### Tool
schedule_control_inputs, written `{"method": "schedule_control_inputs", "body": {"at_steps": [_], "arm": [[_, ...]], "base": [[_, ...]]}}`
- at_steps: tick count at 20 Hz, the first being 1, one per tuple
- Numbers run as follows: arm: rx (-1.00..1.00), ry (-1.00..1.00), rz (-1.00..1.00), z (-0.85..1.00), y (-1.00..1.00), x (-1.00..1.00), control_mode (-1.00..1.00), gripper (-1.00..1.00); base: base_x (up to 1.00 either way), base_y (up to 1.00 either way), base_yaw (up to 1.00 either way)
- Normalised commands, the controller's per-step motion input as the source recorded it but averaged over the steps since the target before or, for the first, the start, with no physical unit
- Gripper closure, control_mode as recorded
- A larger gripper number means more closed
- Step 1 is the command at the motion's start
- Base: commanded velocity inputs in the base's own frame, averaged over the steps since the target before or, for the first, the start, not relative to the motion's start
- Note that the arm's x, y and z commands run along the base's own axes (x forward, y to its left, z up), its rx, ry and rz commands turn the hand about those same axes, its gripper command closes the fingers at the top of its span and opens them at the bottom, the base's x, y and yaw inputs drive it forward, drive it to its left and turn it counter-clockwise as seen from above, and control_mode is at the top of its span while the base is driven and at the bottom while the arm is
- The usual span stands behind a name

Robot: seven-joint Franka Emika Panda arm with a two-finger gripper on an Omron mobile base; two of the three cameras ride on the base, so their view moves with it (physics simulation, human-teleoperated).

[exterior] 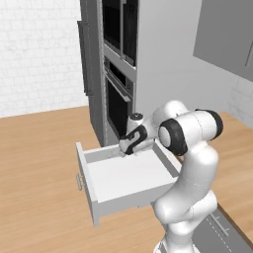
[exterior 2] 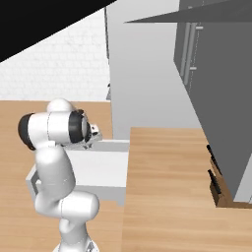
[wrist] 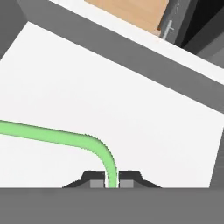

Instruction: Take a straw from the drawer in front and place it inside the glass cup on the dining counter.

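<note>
The two-finger claw [wrist: 112, 184] is clenched on the thin light green straw [wrist: 65, 137], whose end sits between the two dark fingertips [wrist: 97, 183]. From there the straw bends and runs off over the pale floor of the wide, shallow light grey drawer [exterior: 99, 202]. The drawer stands pulled open, with a small metal bar handle [exterior: 78, 182] on its front panel. The white arm [exterior: 190, 163] reaches down into it, in front of the dark built-in oven [exterior: 118, 99].

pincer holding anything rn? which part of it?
Yes: the pincer is shut on the green straw, gripping it at one end, just past its bend. The rest trails away across the white floor of the open drawer.
</note>
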Motion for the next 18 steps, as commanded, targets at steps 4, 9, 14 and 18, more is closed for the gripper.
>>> {"method": "schedule_control_inputs", "body": {"at_steps": [4, 9, 14, 18], "arm": [[0.09, -0.10, 0.00, 1.00, 0.00, -0.08, -1.00, 1.00], [0.01, -0.12, 0.00, 1.00, 0.01, -0.27, -1.00, 1.00], [0.00, -0.05, 0.02, 0.93, 0.05, -0.35, -1.00, 1.00], [0.00, 0.00, 0.03, 0.68, 0.13, -0.45, -1.00, 1.00]], "base": [[0.00, 0.00, 0.00], [0.00, 0.00, 0.00], [0.00, 0.00, 0.00], [0.00, 0.00, 0.00]]}}
